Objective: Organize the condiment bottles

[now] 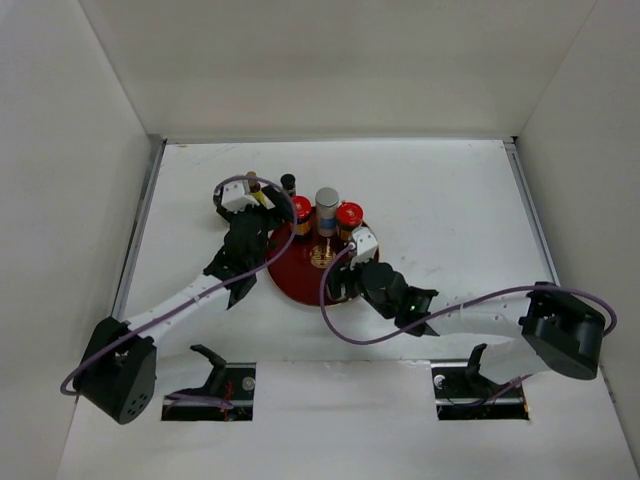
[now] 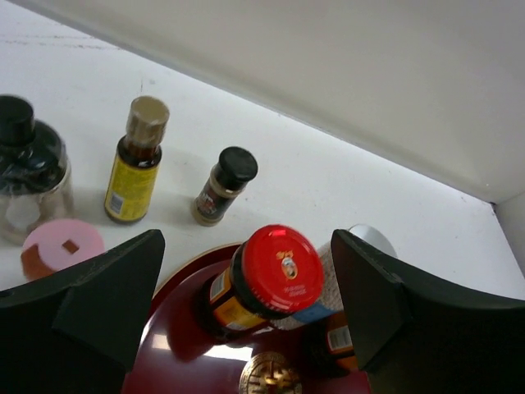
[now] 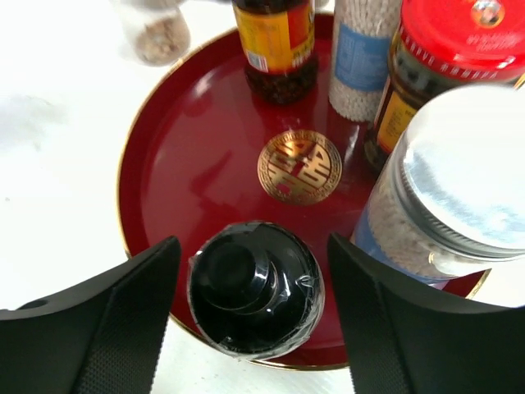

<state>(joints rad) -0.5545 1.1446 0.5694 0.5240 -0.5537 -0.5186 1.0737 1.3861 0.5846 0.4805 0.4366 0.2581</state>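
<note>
On the round dark-red tray [image 1: 300,285] stand two red-capped dark jars [image 1: 301,209] [image 1: 349,214] and a silver-capped shaker [image 1: 327,199]. My left gripper [image 2: 246,250] is open, its fingers [image 2: 107,295] well above and short of a red-capped jar [image 2: 277,271], around nothing. Off the tray stand a slim yellow bottle [image 2: 135,164], a small black-capped bottle [image 2: 223,185], a clear black-capped bottle [image 2: 25,168] and a pink-capped one [image 2: 61,245]. My right gripper [image 3: 253,246] is open around a black-capped bottle [image 3: 254,287] at the tray's near edge [image 3: 180,164], next to a second silver-capped shaker [image 3: 455,172].
White walls enclose the table on three sides. The off-tray bottles cluster left of and behind the tray, near my left gripper [image 1: 268,216]. My right gripper [image 1: 350,268] hangs over the tray's near right part. A gold emblem [image 3: 299,167] marks the tray's middle.
</note>
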